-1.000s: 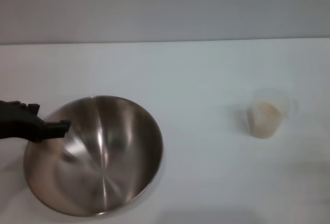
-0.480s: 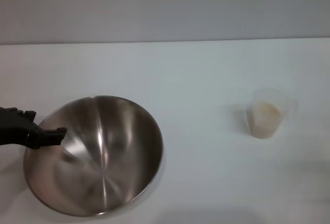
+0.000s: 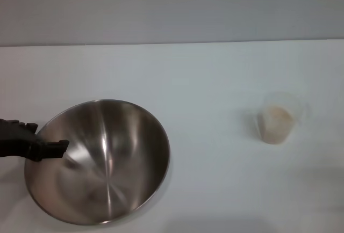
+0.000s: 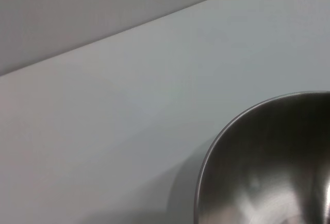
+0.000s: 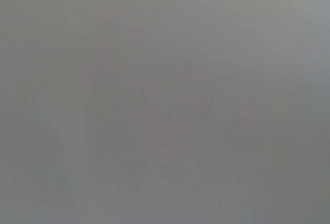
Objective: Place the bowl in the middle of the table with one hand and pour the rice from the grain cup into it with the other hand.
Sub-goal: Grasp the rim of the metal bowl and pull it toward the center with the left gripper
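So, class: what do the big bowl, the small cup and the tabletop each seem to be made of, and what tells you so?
The bowl looks like brushed steel: silver, with streaky reflections inside. The cup seems to be clear plastic, perhaps glass: the pale rice shows through its wall. The table is smooth, matte white, probably laminate. The left gripper at the bowl's rim looks like black plastic.

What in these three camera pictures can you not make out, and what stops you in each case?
- Right gripper: absent from every view; the right wrist view is plain grey.
- Left gripper: head view shows it at the bowl's left rim; whether it grips is unclear. The arm is cut off by the edge.
- Bowl: left wrist view cuts off most of it.
- Rice in the cup: grains too small; fill level unclear.
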